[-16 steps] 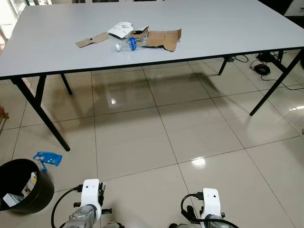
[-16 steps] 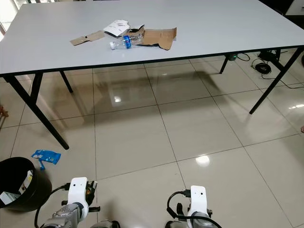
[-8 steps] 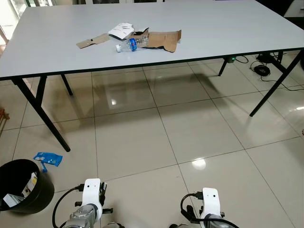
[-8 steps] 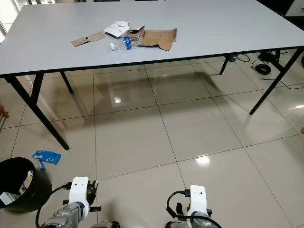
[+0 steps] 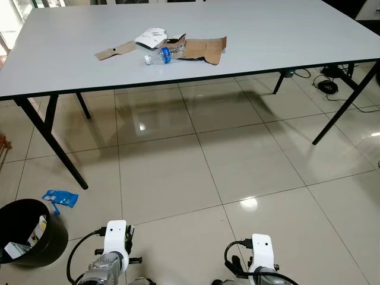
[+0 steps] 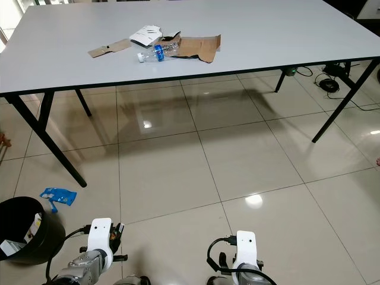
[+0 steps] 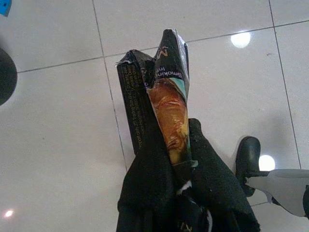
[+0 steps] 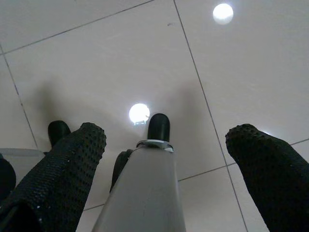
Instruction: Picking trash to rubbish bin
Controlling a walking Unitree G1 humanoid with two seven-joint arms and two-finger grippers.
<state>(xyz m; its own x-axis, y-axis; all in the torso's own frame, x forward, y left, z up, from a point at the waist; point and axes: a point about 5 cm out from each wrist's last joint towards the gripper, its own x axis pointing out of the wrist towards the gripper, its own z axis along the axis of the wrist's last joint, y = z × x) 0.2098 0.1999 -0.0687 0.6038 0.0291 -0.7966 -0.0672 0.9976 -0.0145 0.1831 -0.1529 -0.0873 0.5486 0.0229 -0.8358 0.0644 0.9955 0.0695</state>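
Crumpled dark cigarette pack (image 7: 166, 104) with orange-brown health-warning picture pinched in left end effector (image 7: 175, 159), right end effector (image 8: 164, 154) spread, black bin (image 5: 27, 231) at 8 o'clock.

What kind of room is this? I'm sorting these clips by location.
Probably an office or meeting room, not certain: a long grey folding table with scraps of cardboard on it, a glossy tiled floor, and cables trailing under the table's far end.

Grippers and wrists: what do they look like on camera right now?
Both grippers have two long black fingers with a knobbly, mesh-like surface. The left gripper and right gripper sit on white wrist housings, with silver arms and looping black cables.
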